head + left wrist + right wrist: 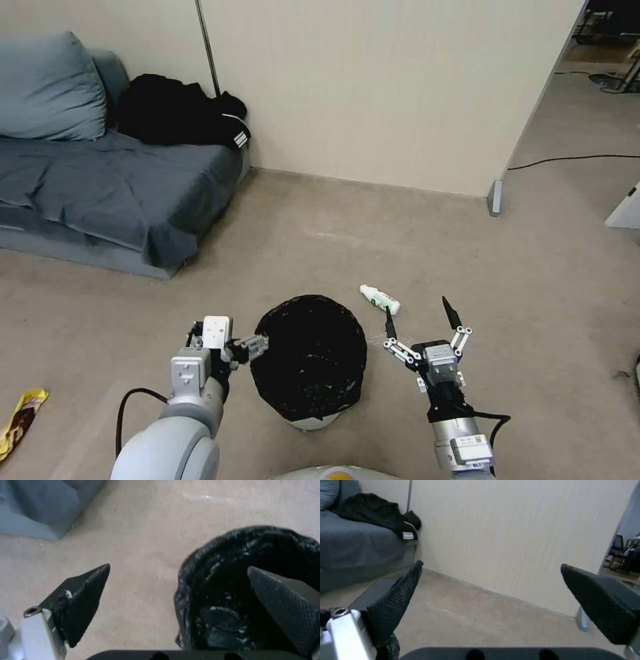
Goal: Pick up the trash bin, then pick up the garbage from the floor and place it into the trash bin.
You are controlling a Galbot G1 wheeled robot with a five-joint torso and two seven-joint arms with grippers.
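Note:
The trash bin (310, 360), white with a black bag over its rim, stands on the carpet just before me. My left gripper (259, 345) is at its left rim. In the left wrist view the left gripper (178, 567) is open and straddles the rim of the bin (233, 555), one finger inside the bag and one outside. My right gripper (420, 319) hangs open to the right of the bin, with nothing between its fingers (396, 600). Garbage lies on the floor: a white bottle (380, 299) just beyond the right gripper and a yellow snack wrapper (20, 417) at the far left.
A grey sofa (100, 180) with black clothing (180, 110) stands at the left. A beige partition wall (400, 87) runs across the back, its foot (495, 198) on the floor. A black cable (573, 160) crosses the floor at the right.

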